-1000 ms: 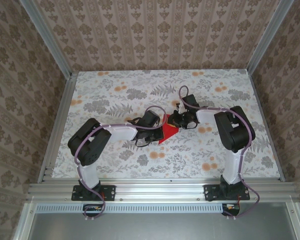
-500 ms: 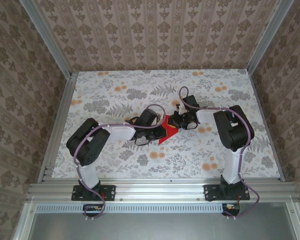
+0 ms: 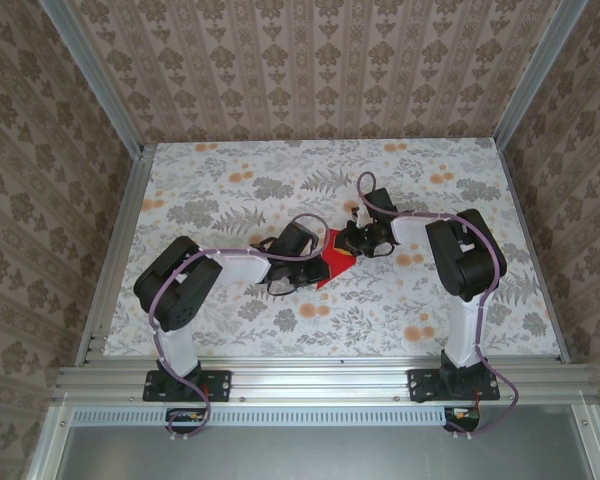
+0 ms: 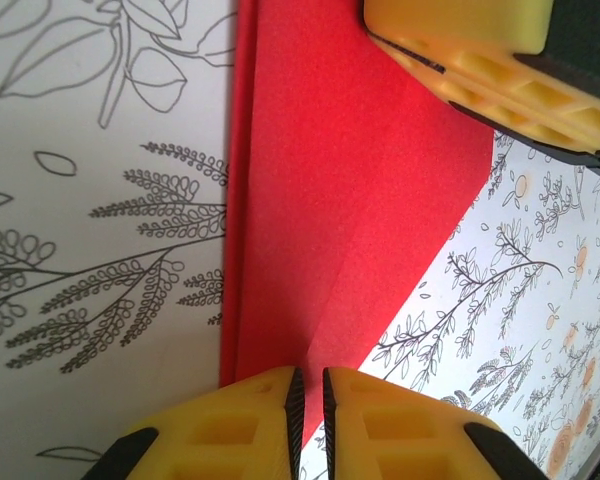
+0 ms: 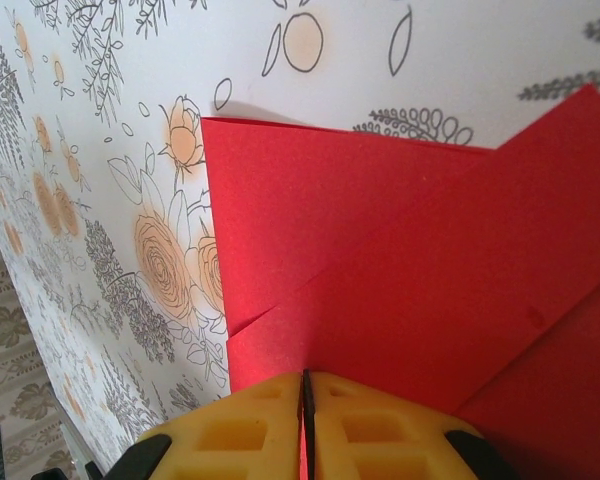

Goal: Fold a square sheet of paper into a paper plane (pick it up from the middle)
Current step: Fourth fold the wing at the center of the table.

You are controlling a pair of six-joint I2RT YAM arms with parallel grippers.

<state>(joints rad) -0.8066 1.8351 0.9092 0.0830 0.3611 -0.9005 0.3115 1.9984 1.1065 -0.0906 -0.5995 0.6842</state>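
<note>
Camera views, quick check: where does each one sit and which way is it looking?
Top external: above and behind the bases, looking down on the floral table; both arms show, left tool and right tool meeting at the red paper.
Left wrist: on the left arm, looking past its own yellow fingertips across the paper; the right tool's finger shows top right.
Right wrist: on the right arm, looking past its own fingertips, slightly open at the paper's edge.
Shared: all three see the red paper.

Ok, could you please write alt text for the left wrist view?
Folded red paper lies on a floral table. The left gripper, nearly closed, sits at its near edge; another yellow finger overlaps its top-right part.
</note>
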